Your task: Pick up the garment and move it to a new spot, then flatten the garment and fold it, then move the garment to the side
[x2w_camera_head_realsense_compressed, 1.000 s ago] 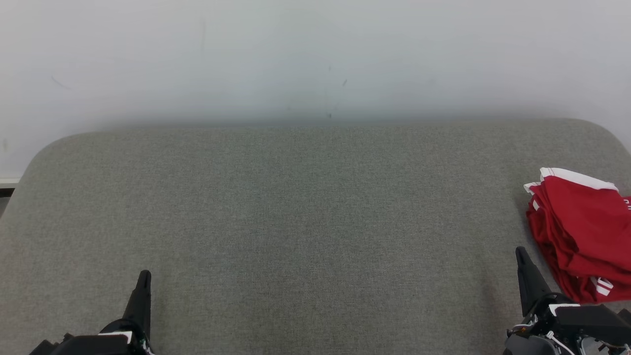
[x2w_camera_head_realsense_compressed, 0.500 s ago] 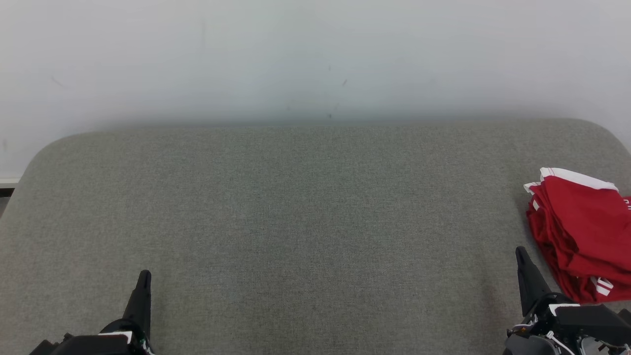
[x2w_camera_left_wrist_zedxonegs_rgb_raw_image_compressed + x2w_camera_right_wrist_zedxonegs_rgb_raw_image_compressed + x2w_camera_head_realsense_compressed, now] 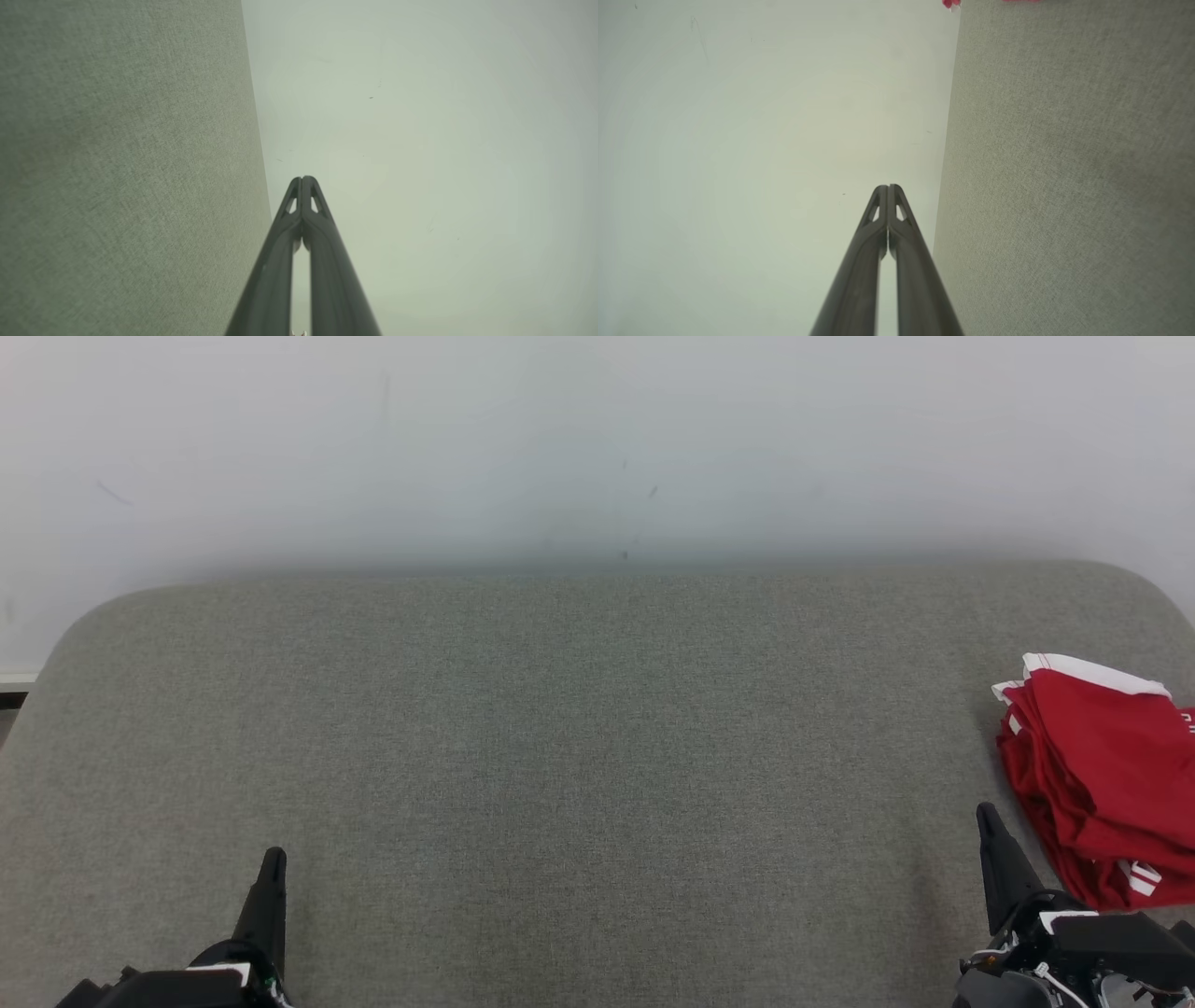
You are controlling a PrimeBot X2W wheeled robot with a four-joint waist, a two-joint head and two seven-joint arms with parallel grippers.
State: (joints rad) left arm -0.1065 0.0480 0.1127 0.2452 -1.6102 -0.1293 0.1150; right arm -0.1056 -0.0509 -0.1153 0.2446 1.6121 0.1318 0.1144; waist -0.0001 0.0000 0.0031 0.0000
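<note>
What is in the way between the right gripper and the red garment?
Nothing visible. The right gripper is shut, close beside the red garment, with a strip of bare gray cushion between them.

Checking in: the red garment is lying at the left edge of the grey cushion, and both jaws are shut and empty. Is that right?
Not quite: the side is wrong. The head view shows the red garment lying at the right edge of the grey cushion, not the left. Both jaws are shut and empty, as you said.
</note>
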